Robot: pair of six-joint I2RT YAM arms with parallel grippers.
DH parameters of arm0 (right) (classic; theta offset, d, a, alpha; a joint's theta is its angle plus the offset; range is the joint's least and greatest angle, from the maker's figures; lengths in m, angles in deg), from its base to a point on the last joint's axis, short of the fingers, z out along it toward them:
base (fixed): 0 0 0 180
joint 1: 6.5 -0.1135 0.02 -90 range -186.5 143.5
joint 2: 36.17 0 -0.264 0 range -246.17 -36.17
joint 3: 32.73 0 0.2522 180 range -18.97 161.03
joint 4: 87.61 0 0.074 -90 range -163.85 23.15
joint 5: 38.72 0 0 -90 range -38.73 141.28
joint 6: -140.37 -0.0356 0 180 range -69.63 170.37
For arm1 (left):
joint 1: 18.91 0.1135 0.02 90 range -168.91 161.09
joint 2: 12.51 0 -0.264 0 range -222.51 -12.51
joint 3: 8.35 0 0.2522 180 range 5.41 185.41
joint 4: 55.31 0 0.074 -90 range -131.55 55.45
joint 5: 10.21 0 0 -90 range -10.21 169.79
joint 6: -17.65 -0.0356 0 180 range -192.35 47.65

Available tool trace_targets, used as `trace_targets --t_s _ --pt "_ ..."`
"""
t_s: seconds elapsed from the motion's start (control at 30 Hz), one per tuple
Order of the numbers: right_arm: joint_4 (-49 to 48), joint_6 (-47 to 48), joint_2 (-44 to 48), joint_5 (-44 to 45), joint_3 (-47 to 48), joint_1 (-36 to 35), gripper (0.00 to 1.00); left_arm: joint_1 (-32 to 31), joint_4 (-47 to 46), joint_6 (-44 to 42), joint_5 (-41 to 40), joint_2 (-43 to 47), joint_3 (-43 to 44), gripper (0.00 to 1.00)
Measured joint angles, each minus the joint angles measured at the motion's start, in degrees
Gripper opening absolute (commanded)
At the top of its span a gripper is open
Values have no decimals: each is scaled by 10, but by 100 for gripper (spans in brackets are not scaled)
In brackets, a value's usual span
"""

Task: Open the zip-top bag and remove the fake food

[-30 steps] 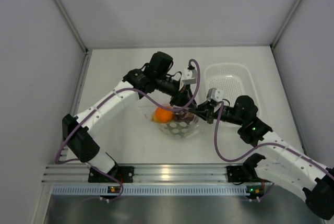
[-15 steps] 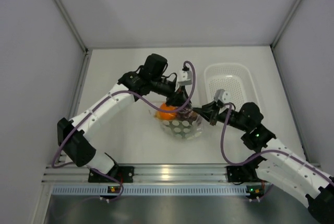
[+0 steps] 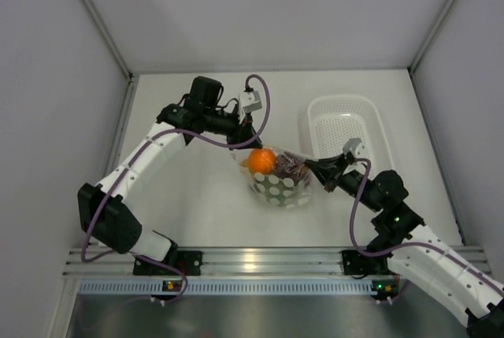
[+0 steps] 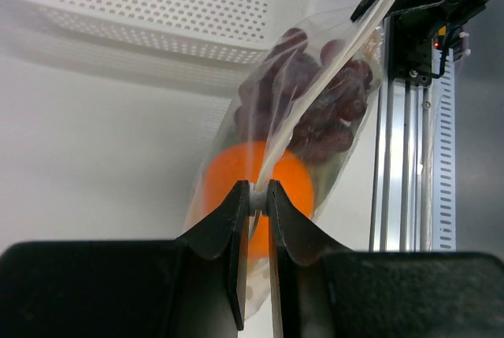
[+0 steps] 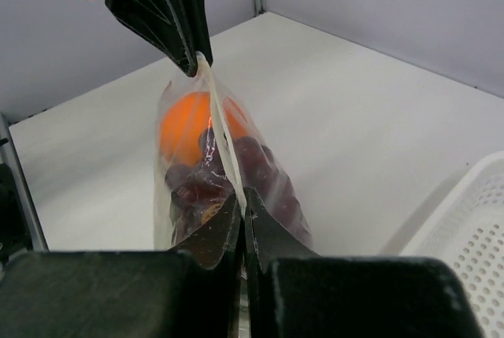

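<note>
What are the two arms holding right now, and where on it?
Both hold the zip-top bag by its zip edge: left gripper partway along, right gripper at one end, jaws shut on it.

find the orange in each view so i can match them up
Top external: the orange is near the picture's centre, inside the zip-top bag.
Left wrist: lower centre, just above the left gripper.
Right wrist: upper left of centre, at the bag's far end.
Shared landmark: the dark red grapes beside it in the bag, seen in all three views.
</note>
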State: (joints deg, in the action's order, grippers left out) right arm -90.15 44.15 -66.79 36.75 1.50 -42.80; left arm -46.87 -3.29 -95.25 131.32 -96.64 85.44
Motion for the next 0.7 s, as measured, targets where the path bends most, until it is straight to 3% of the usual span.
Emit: trace_targets --t_s 0.3,0.7 --pt "23 -3 42 28 -11 0 0 17 79 1 -87 30 2 0" --pt "28 -9 31 60 -14 0 0 21 100 63 -221 90 -34 0"
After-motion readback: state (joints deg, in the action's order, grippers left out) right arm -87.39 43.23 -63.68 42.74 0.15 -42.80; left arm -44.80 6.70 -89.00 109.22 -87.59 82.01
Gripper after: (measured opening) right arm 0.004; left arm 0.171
